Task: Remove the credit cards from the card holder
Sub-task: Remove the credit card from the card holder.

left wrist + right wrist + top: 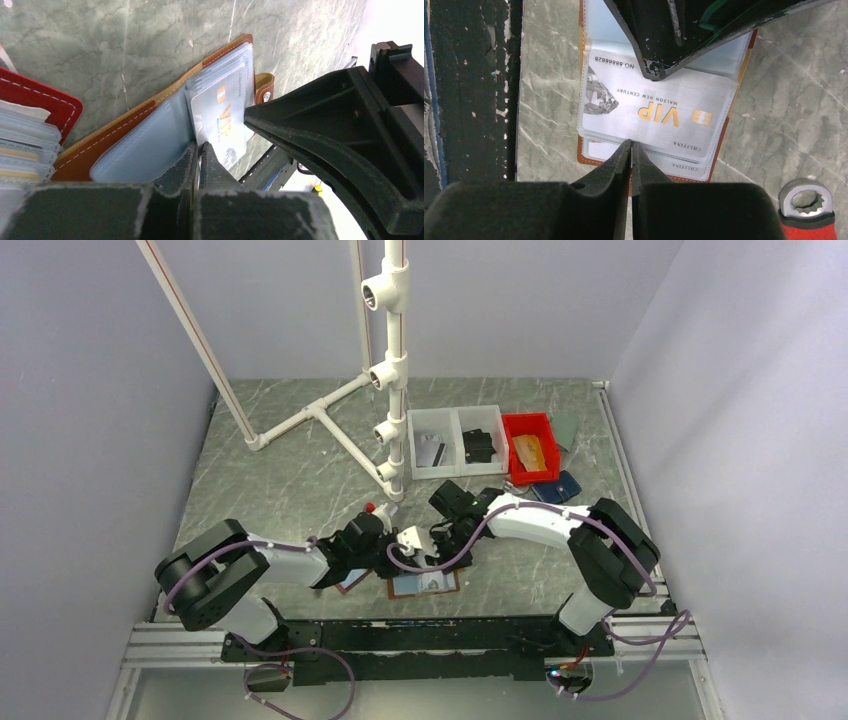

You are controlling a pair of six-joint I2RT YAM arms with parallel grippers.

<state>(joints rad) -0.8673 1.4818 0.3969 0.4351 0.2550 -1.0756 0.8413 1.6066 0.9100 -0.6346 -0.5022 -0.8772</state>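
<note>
A brown card holder [425, 585] lies open near the table's front edge. It also shows in the left wrist view [125, 125] and the right wrist view [583, 152]. Its clear sleeves [659, 107] are fanned up, and the top one holds a white VIP card [220, 120]. My left gripper [200, 149] is shut, its tips pinching that sleeve's edge near the spine. My right gripper [630, 145] is shut, its tips on the opposite long edge of the same sleeve. The two grippers meet over the holder in the top view, left gripper [385, 550], right gripper [432, 540].
A red card holder [30, 130] lies just left of the brown one. A red-handled wrench [806, 205] lies close by. At the back stand white bins [458, 440], a red bin [530, 447] and a white pipe frame [395, 370]. A black rail [474, 100] runs along the front edge.
</note>
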